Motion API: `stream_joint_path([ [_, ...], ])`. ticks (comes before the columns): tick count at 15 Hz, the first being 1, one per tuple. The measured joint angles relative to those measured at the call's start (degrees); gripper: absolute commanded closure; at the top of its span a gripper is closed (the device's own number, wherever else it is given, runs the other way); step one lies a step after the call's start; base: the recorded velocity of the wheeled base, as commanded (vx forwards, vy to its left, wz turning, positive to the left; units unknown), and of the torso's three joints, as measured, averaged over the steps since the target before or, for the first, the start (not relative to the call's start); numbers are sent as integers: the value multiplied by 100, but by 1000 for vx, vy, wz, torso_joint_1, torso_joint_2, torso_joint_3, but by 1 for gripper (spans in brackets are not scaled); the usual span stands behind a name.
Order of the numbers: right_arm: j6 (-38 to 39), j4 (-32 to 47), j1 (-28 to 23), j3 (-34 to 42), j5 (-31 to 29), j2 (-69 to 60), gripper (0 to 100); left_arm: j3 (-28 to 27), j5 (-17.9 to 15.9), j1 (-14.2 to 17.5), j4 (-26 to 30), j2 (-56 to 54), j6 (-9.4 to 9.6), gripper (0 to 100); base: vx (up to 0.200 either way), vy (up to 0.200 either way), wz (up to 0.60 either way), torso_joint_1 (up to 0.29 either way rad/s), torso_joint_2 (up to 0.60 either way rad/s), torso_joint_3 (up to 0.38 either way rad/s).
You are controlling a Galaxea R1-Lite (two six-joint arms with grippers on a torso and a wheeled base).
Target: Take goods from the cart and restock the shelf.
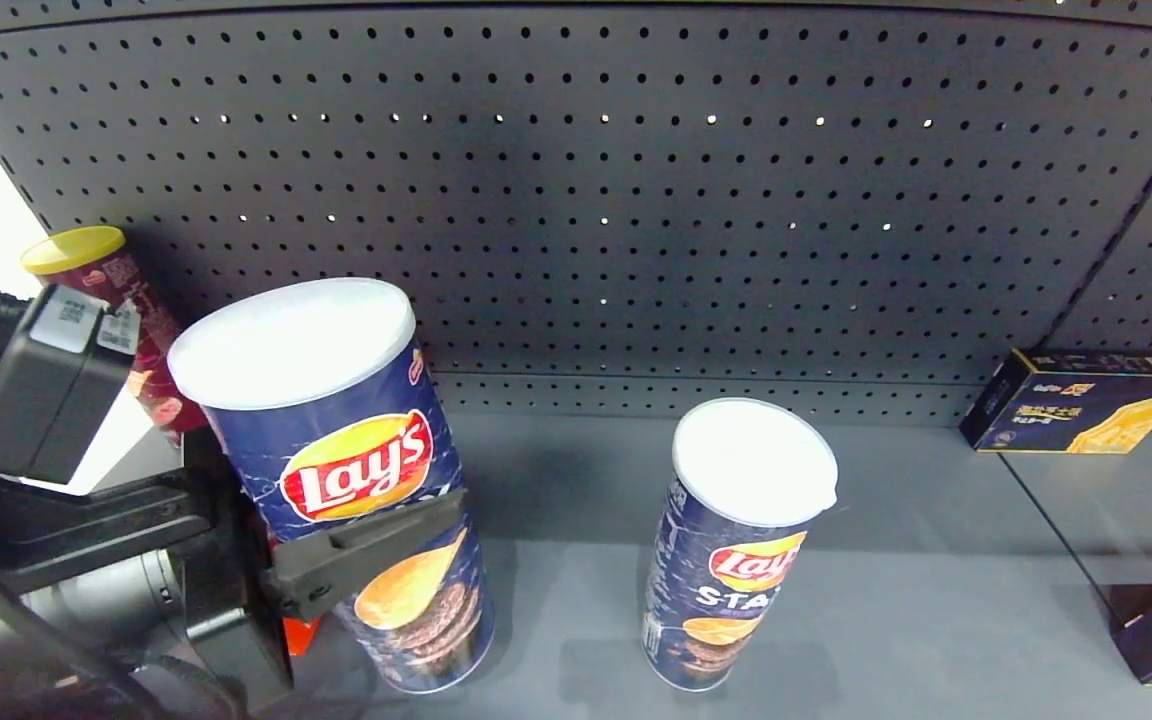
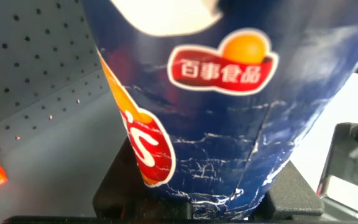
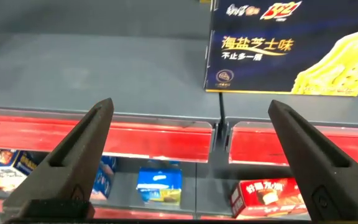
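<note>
Chip can (image 1: 336, 470), pinched mid-body by the left gripper (image 1: 376, 545), tilts off vertical with its base low over the shelf (image 1: 936, 620), left of the standing can (image 1: 736, 540); the right gripper (image 3: 189, 106) hangs spread.

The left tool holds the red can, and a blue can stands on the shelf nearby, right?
No: the left tool holds a blue can, as the head view shows; the red can is behind. A second blue can stands on the shelf nearby.
</note>
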Motion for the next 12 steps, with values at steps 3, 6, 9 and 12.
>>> stream_joint_path([
  [3,0,-2,0,0,0,-72,0,-67,-5,4,6,54,-265,100,0,0,0,0,0,0],
  [6,0,-2,0,0,2,-90,0,-235,-44,34,16,224,-308,100,0,0,0,0,0,0],
  [9,0,-2,0,0,2,-94,0,-762,-152,122,28,646,-338,100,0,0,0,0,0,0],
  [12,0,-2,2,0,2,-99,0,-1278,-169,262,30,1298,-272,100,0,0,0,0,0,0],
])
